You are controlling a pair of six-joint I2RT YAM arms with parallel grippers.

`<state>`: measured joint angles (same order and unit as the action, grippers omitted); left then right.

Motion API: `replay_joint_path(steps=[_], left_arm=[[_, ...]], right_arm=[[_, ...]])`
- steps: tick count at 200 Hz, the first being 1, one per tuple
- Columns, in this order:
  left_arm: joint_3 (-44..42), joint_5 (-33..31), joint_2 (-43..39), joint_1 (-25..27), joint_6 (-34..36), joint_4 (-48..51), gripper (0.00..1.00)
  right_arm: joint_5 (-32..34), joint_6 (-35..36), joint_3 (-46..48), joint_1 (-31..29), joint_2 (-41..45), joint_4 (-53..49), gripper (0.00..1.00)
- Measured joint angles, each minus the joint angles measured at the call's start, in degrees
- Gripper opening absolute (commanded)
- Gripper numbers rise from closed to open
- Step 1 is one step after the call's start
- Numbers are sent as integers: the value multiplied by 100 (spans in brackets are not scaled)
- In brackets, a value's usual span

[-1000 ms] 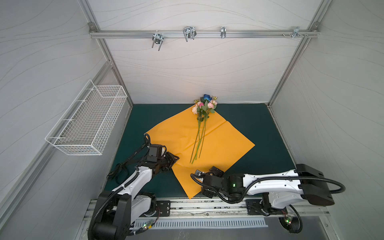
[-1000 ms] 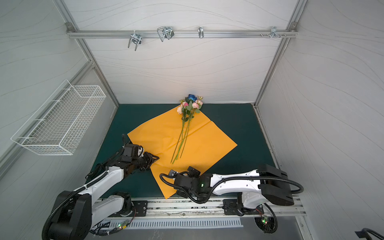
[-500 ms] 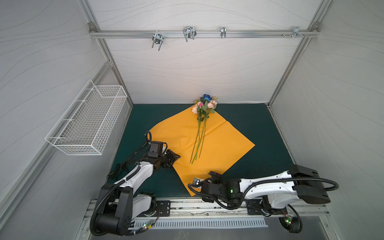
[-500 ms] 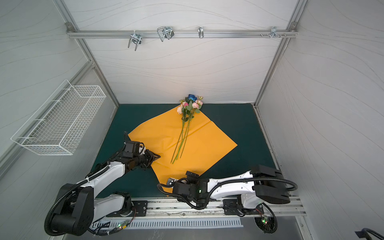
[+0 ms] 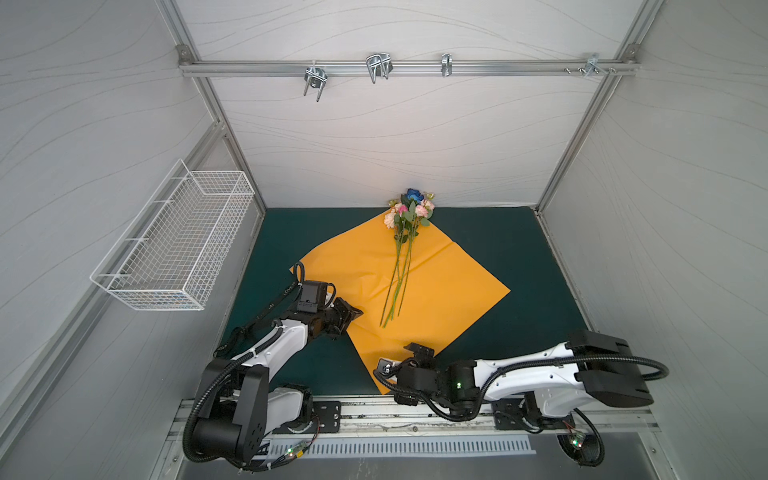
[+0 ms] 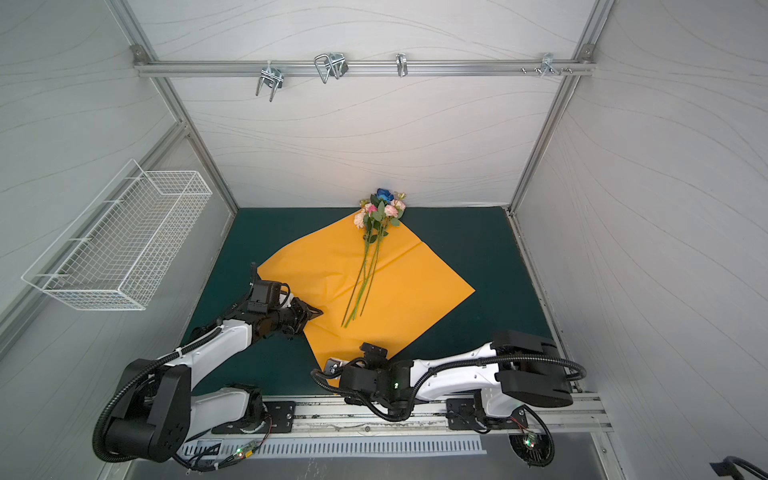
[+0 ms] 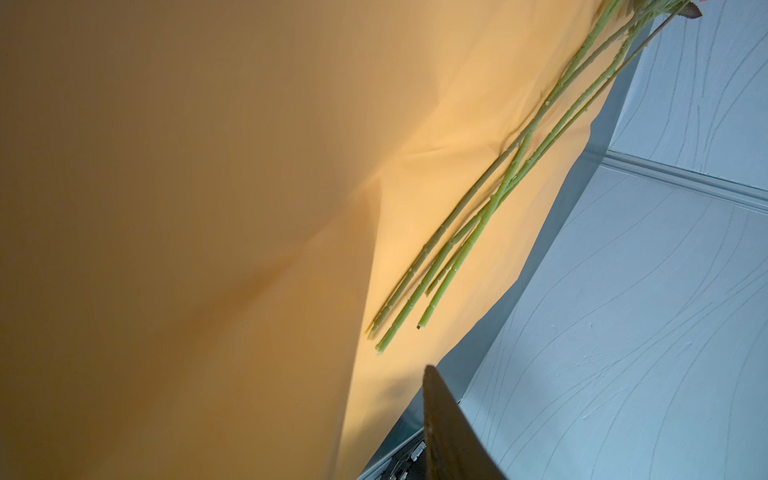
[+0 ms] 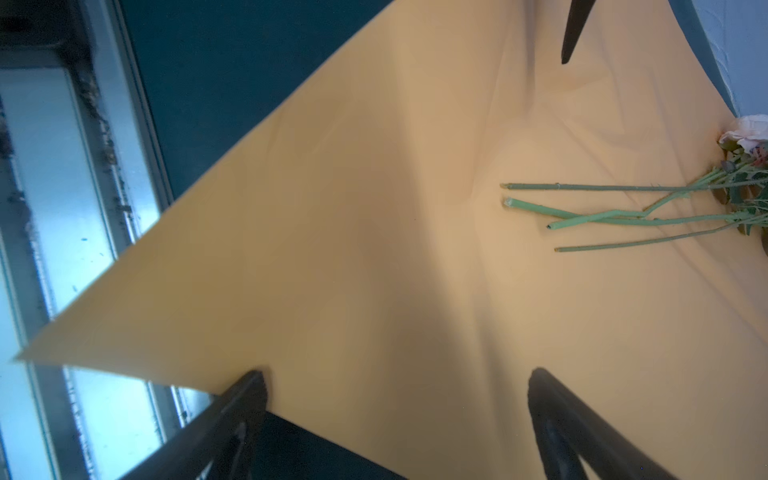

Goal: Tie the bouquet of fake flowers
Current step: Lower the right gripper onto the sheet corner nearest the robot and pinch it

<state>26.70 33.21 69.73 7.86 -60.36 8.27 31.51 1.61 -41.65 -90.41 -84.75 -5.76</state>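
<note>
The bouquet of fake flowers (image 5: pixel 409 208) (image 6: pixel 379 212) lies on the orange wrapping paper (image 5: pixel 440 291) (image 6: pixel 411 291), blooms at the far corner and stems (image 7: pixel 478 216) (image 8: pixel 623 216) running toward the front. My left gripper (image 5: pixel 354 312) (image 6: pixel 312 312) is at the paper's left edge. In the left wrist view the raised paper (image 7: pixel 166 208) hides one finger and the other finger (image 7: pixel 449 436) shows alone. My right gripper (image 8: pixel 395 386) (image 5: pixel 390 366) stands wide open, astride the paper's (image 8: pixel 374 249) front edge near the near corner.
A black lettered ribbon (image 5: pixel 274 305) lies on the green mat (image 5: pixel 519 249) under the left arm. A white wire basket (image 5: pixel 178 245) hangs on the left wall. Metal hooks (image 5: pixel 376 68) sit on the rail at the back wall.
The right gripper has moved nearer and leftward to the paper's near corner. The left gripper has crept slightly right at the paper's edge, and the paper's left corner has barely moved.
</note>
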Motion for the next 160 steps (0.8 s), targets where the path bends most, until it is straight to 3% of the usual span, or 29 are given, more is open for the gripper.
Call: replay_joint_path(steps=[81,133,151,160], left_arm=[[240,118,101,0,-302,-188,35],[254,155,98,0,-337,-221,35],[254,155,98,0,-337,-221,35],[254,155,98,0,-337,-221,35]], right_arm=[[83,188,122,-466,348,-24,99],[608,208,-2,-271,70,92,99],[688,216,-118,-138,-61,203,85],[717,258,-212,-61,-149,254,70]])
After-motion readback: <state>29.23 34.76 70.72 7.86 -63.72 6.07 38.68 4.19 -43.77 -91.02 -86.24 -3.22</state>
